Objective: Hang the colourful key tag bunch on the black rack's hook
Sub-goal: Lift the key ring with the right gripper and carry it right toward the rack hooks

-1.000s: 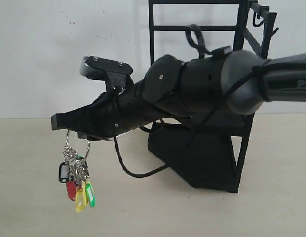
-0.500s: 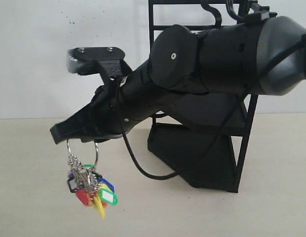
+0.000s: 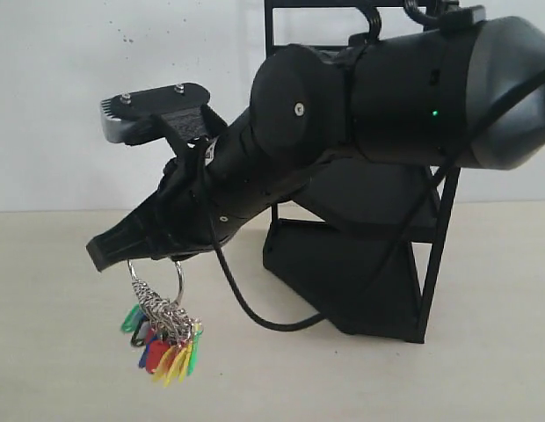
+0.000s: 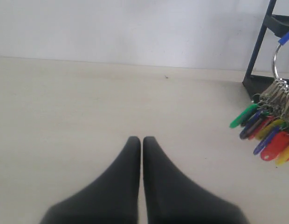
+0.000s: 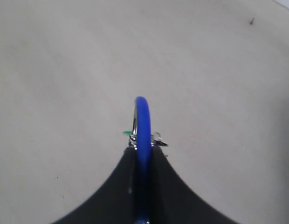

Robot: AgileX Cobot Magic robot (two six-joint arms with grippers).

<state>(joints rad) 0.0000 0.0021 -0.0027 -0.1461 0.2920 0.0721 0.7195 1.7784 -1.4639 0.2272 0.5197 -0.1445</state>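
The colourful key tag bunch (image 3: 164, 338) hangs in the air by its large ring (image 3: 156, 277) from my right gripper (image 3: 110, 253), which is shut on the ring's blue part (image 5: 142, 119). That arm reaches across to the left of the exterior view and points down-left, well above the table. The black rack (image 3: 431, 272) stands behind it on the right. The arm covers its top, so the hook is hidden. My left gripper (image 4: 142, 140) is shut with nothing in it, well above the table. The bunch (image 4: 270, 133) dangles to one side of it.
One black upright bar of the rack (image 4: 258, 46) and the edge of its tray show in the left wrist view. A black cable (image 3: 255, 312) loops below the right arm. A white wall stands behind the beige table (image 3: 61, 352).
The right arm's wrist and elbow have risen and turned, now covering the rack's top. The gripper tip dipped slightly, and the bunch swung a little to the right, its tags fanning out.
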